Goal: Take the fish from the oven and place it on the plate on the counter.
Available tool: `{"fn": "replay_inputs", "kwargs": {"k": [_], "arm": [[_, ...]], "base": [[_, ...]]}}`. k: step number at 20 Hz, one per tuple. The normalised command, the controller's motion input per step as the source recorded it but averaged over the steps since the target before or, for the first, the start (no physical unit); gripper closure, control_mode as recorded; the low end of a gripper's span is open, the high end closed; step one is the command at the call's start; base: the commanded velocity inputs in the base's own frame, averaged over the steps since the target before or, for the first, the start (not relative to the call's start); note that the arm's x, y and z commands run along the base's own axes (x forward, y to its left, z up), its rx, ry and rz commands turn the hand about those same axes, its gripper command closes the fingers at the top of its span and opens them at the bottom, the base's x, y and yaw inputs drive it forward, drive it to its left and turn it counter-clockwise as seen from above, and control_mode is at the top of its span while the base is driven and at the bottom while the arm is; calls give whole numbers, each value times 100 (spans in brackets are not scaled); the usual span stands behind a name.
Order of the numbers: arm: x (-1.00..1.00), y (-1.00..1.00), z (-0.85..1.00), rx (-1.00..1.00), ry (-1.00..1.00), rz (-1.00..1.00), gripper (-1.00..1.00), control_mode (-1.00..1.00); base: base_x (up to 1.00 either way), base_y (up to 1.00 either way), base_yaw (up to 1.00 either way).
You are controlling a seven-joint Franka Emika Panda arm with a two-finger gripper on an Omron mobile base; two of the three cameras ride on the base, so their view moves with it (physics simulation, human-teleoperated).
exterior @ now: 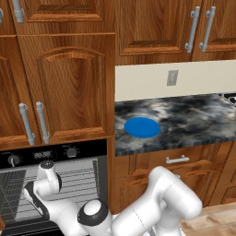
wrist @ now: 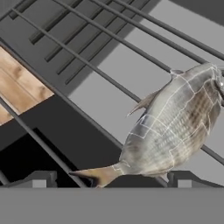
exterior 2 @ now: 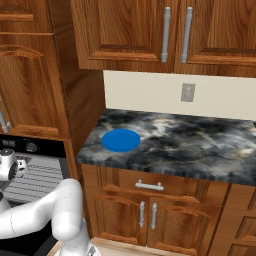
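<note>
The grey-silver fish lies on a wire rack inside the open oven. My gripper hovers close over it, open, with its two fingertips spread wide. The fish's tail points down between the tips, and its body stretches up to the right past the right tip. Nothing is held. In the left base view my arm bends down to the left into the oven cavity. The blue plate rests bare near the left end of the dark marbled counter.
The oven's control panel with knobs and display runs above the cavity. Tall wooden cabinets stand over the oven, and drawers with silver handles sit below the counter. Wood floor shows past the rack's edge.
</note>
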Motion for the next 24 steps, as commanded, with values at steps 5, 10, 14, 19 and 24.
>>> {"fn": "replay_inputs", "kwargs": {"k": [5,10,14,19,24], "arm": [[0,0,0,6,-2,-16,-100,-100],[3,0,5,9,-5,-19,-100,-100],[16,0,6,8,-7,-22,-100,-100],[15,0,0,2,-7,-24,-100,-100],[17,0,-3,0,-4,-26,-100,-100]], "base": [[0,0,0],[0,0,0],[0,0,0],[0,0,0],[0,0,0]]}}
